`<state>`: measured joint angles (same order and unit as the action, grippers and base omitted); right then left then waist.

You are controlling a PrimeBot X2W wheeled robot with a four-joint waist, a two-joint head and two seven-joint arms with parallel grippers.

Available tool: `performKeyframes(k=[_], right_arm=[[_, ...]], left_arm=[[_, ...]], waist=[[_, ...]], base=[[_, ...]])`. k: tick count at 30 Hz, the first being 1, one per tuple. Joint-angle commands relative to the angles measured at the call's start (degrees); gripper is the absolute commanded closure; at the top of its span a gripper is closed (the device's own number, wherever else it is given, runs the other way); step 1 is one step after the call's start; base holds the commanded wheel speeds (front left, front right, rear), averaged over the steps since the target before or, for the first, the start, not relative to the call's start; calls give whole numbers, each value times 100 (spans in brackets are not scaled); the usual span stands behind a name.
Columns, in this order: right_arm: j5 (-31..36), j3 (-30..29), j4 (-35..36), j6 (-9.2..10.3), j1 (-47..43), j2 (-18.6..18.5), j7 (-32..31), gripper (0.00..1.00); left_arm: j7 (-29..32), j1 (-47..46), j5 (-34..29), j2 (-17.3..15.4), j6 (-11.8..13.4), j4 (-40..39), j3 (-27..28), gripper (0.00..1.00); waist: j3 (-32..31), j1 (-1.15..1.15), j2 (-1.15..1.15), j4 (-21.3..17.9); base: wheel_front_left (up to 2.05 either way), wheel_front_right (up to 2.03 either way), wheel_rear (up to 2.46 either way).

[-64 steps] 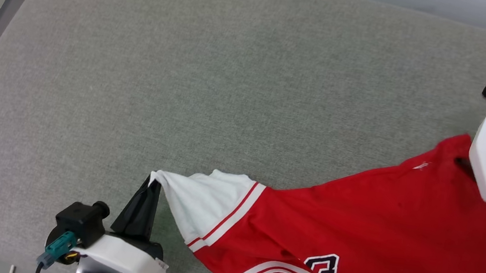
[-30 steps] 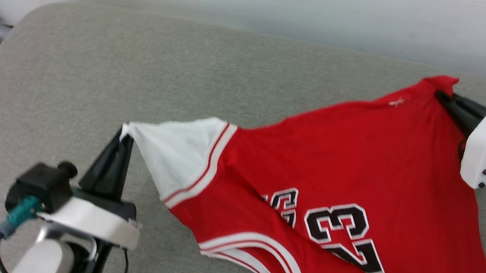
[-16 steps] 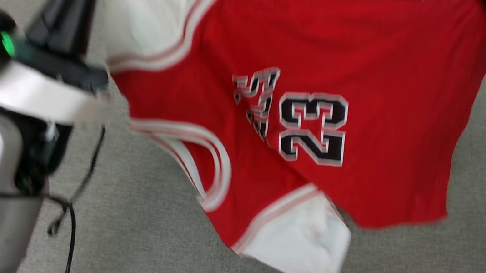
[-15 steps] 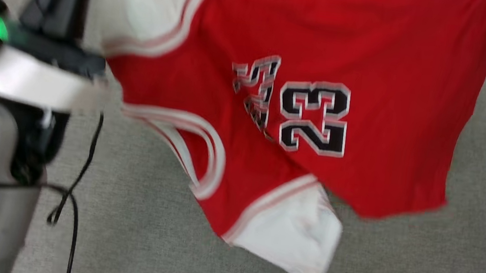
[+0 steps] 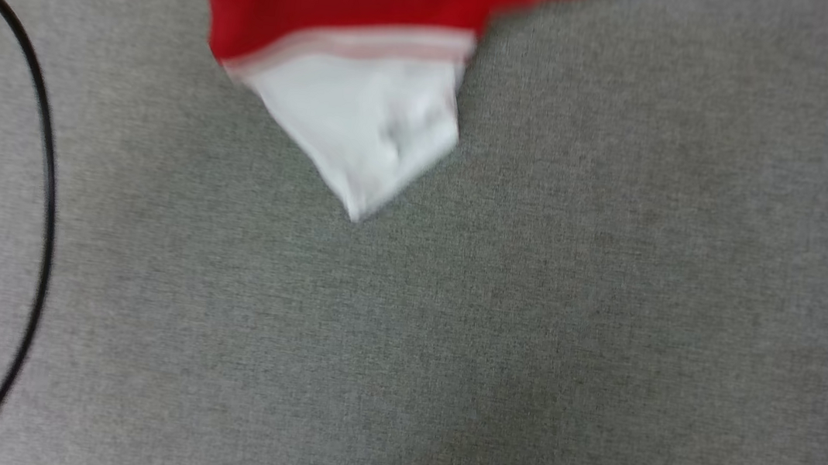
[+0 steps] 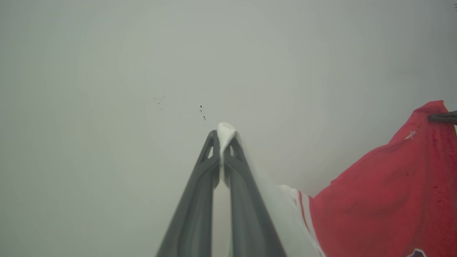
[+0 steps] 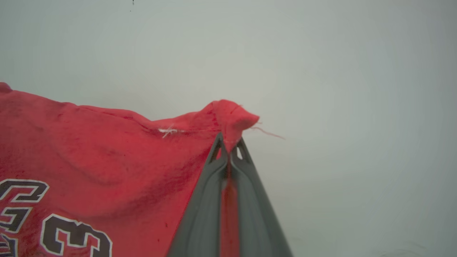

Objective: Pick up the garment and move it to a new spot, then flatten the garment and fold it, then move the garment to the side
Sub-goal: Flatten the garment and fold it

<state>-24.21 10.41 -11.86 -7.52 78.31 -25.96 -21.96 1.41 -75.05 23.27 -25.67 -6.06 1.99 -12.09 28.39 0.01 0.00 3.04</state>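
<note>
Red cloth of the garment (image 7: 89, 150) is hanging over the grey padded surface (image 5: 529, 316), left gripper (image 6: 224, 137) fingers clamping its white sleeve tip, right gripper (image 7: 229, 142) fingers clamping a red corner.

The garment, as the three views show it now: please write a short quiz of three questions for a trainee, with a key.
1. True or false: the left gripper is shut on a white tip of the garment.
2. What does the right gripper pinch? A) a red corner of the garment B) the black lettering C) nothing
3. Fill in: in the head view, the sleeve seen over the grey surface is ___ in colour.

Key: 1 true; 2 A; 3 white.
</note>
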Motion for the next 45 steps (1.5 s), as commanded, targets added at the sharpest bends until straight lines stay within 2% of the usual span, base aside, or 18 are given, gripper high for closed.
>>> performKeyframes(k=[1,6,11,15,20,26,32,39,44,45], right_arm=[[131,-25,-198,6,401,105,84,100],[403,50,-821,6,1376,261,308,100],[527,109,-1406,6,2142,376,603,100],[586,300,-1893,6,2431,422,850,100],[370,748,-2320,6,2291,409,1112,100],[-57,1342,-2509,6,1718,274,1443,100],[-623,1862,-2317,6,682,12,1687,100],[-1137,2230,-1666,6,-812,-404,1773,100],[-1331,2256,-1237,6,-1924,-579,1711,100],[-1331,2256,-1237,6,-1924,-579,1711,100]], left_arm=[[9,-493,-44,-61,-41,269,-58,100],[-137,-1784,-26,-140,-110,1024,-278,100],[-300,-2582,22,-185,-132,1578,-480,100],[-451,-2769,109,-247,-131,1915,-678,100],[-687,-2422,236,-416,-134,2213,-937,100],[-966,-1631,474,-649,-135,2302,-1168,100],[-1267,-298,739,-748,-61,2087,-1180,100],[-1472,1573,1061,-770,281,1438,-1120,100],[-1522,3122,1223,-743,719,707,-1176,100],[-1522,3122,1223,-743,719,707,-1176,100]], waist=[[332,-1,0,-57],[554,-1,0,-83],[662,-1,0,-75],[752,-1,0,-42],[885,-1,0,-9],[900,-1,0,-8],[604,-1,0,17],[95,-1,0,31],[-330,-1,0,2],[-330,-1,0,2]], base=[[0,0,0],[0,0,0],[0,0,0],[0,0,0],[0,0,0],[0,0,0],[0,0,0],[0,0,0],[0,0,0],[0,0,0]])
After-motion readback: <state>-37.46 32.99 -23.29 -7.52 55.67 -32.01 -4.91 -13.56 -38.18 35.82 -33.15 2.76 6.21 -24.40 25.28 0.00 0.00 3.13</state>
